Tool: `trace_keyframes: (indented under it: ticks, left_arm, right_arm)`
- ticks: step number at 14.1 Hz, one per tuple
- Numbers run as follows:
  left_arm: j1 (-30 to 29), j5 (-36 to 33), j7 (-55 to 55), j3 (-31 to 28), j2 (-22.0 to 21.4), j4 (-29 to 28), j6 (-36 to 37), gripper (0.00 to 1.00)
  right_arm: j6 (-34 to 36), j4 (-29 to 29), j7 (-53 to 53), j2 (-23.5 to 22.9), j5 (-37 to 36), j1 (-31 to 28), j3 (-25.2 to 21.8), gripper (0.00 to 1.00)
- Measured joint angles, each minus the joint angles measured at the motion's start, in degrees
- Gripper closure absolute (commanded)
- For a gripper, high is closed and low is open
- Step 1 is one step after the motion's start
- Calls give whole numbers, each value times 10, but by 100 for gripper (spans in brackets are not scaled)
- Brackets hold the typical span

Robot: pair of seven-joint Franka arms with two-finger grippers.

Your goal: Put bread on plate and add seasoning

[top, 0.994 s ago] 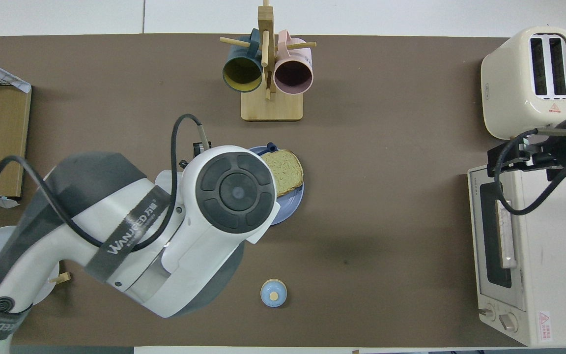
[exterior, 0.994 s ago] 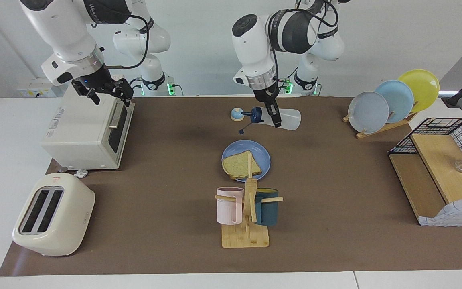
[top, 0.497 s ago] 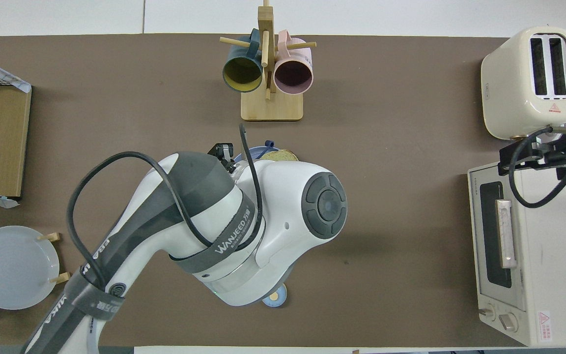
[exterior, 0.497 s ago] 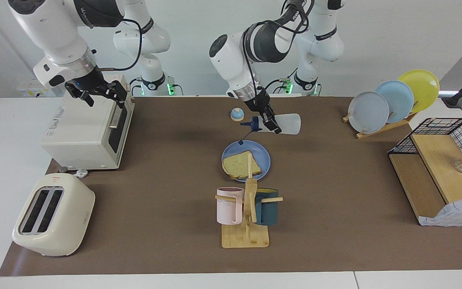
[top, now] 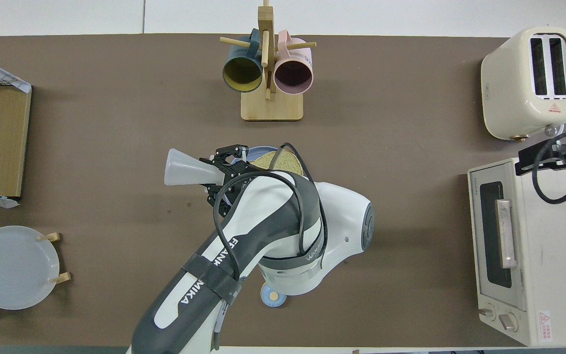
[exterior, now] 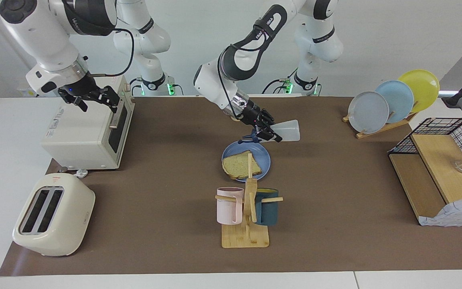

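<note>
The bread (exterior: 240, 165) lies on the blue plate (exterior: 264, 159) at the middle of the mat; both also show in the overhead view, bread (top: 279, 160) and plate rim (top: 259, 149), partly under the left arm. My left gripper (exterior: 270, 133) (top: 218, 173) is shut on the seasoning bottle (exterior: 288, 130) (top: 184, 167). The bottle is held about level, with its navy cap (exterior: 252, 137) tipped down over the plate's rim nearest the robots and its flip lid hanging open. My right gripper (exterior: 92, 98) (top: 551, 153) is open and empty above the toaster oven.
A white toaster oven (exterior: 86, 128) and a cream toaster (exterior: 54, 214) stand at the right arm's end. A mug rack (exterior: 247, 212) stands beside the plate, farther from the robots. A plate rack (exterior: 391, 100) and a wire shelf (exterior: 439, 168) stand at the left arm's end. A small bell (top: 270, 296) shows under the left arm.
The left arm has swung and lowered, bringing the bottle down with its cap over the plate's rim. The right gripper has drifted slightly toward the right arm's end of the table.
</note>
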State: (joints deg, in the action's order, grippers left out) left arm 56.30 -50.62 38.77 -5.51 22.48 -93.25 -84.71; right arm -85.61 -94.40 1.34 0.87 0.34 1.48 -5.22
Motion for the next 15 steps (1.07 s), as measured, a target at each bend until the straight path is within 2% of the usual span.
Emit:
trace_keyframes:
  ticks: [3,8,12,15]
  left_arm:
    - [1,-39,0,0,9,-1,15,100]
    - [4,-62,1,0,22,-2,40,100]
    - [15,-94,-2,0,90,0,75,100]
    - [19,-116,-3,-3,109,5,105,100]
  right_arm:
    - [0,-1,-5,2,0,-2,-3,0]
    - [-1,-1,-5,3,0,-2,-2,0]
    - [-1,-1,-5,3,0,0,2,0]
    - [-1,-1,-5,3,0,-1,2,0]
